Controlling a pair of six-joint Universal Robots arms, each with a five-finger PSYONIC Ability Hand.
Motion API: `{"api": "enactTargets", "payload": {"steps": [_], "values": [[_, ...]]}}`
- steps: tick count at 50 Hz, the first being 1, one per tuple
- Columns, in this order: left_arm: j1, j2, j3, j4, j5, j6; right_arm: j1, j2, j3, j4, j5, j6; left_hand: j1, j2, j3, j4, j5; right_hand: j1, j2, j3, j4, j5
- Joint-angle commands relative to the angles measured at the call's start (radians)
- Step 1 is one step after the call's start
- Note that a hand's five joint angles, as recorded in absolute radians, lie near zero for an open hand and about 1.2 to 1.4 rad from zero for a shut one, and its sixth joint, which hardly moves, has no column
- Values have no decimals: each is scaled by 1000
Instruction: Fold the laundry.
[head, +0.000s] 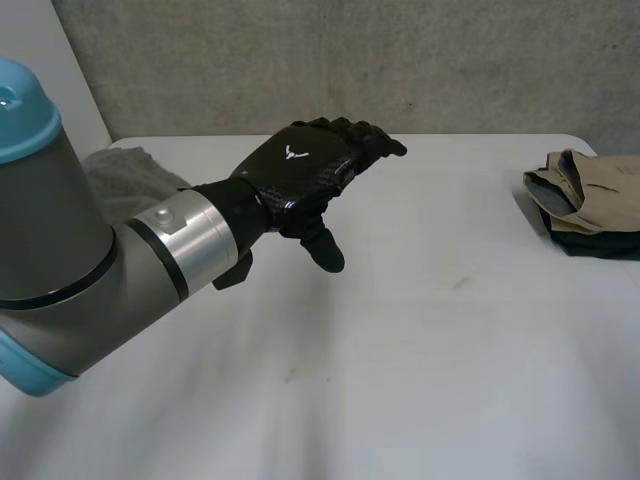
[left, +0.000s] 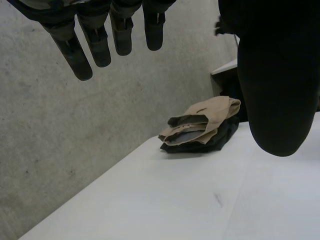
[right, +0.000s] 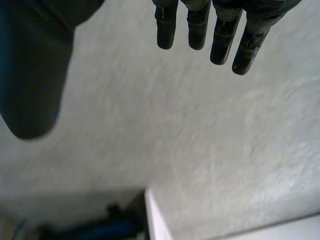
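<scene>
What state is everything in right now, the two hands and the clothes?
left hand: open, fingers straight, holding nothing, above the table.
right hand: open, fingers straight, holding nothing.
tan garment: folded, lying on the dark garment.
grey cloth: bunched, apparently unfolded, partly behind the left arm.

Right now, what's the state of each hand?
Left hand: open, holding nothing.
Right hand: open, holding nothing.
</scene>
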Motion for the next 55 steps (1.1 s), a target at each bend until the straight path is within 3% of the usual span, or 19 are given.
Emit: {"api": "enactTargets", "payload": {"steps": [1,7,12,16,18,20,28,32,35,39,43,47,49,55], "values": [[3,30,-13,9,-2,3,217,-202,289,-152,-163,362,8,-6,-12,-5,-27,-27,-44,-39,-58,-58],[37,40,-16,33,-29,7,349,-340,550,-187,-352,565,8,-6,-12,-5,-27,-27,-44,-39,-58,-58],[143,35,-23,81,-106,35,484,-394,762,-187,-432,584,8,-6,-12,-5,-27,-27,-44,-39,-58,-58],[310,-3,-19,147,-147,99,597,-389,846,-178,-427,526,-7,-20,-27,-20,-41,-27,-44,-39,-58,-58],[420,-84,2,182,-149,186,628,-385,867,-176,-426,495,-7,-20,-27,-20,-41,-27,-44,-39,-58,-58],[478,-170,35,194,-149,267,641,-383,887,-173,-423,443,-1,-14,-21,-14,-35,-27,-44,-39,-58,-58],[574,-523,223,213,-150,550,641,-360,902,-149,-349,314,40,27,20,27,6,-27,-44,-39,-58,-58],[600,-641,298,239,-147,589,639,-352,905,-146,-334,306,90,76,70,77,55,-27,-44,-39,-58,-58],[600,-683,323,269,-146,590,638,-349,910,-146,-334,306,251,237,231,238,216,-27,-44,-39,-58,-58],[594,-704,342,345,-155,581,635,-343,913,-146,-332,305,1209,1196,1189,1196,1175,-27,-44,-39,-58,-58],[554,-654,296,409,-219,552,633,-337,913,-146,-324,303,1211,1198,1191,1198,1177,-27,-44,-39,-58,-58],[478,-434,161,467,-305,437,633,-337,908,-146,-309,303,1211,1198,1191,1198,1177,-27,-44,-39,-58,-58],[445,-369,121,475,-308,391,632,-337,900,-147,-297,303,1211,1198,1191,1198,1177,-27,-44,-39,-58,-58],[217,-149,-16,472,-308,207,633,-343,867,-149,-194,309,1211,1198,1191,1198,1177,-27,-44,-39,-58,-58]]}}
